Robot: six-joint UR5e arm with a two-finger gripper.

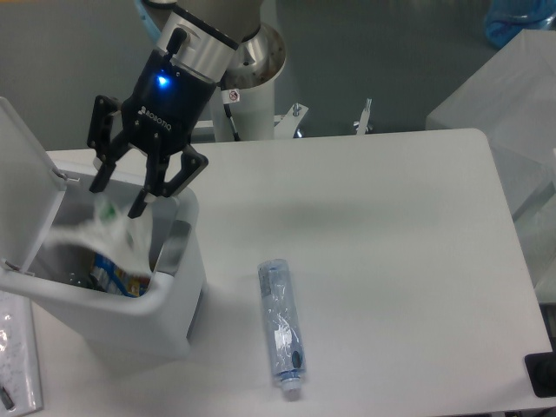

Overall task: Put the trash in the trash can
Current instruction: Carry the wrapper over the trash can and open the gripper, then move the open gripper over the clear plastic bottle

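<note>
Trash can (178,287) white plastic, lid (19,178) white; inside it a blurred clear wrapper (104,228) with white and a green fleck, over a blue-and-yellow packet (111,271). Bottle (281,326) clear with bluish tint, dark speck near white cap, on white table (382,243). Gripper (117,196) black, white lettering, blue light lit; silver collar above
</note>
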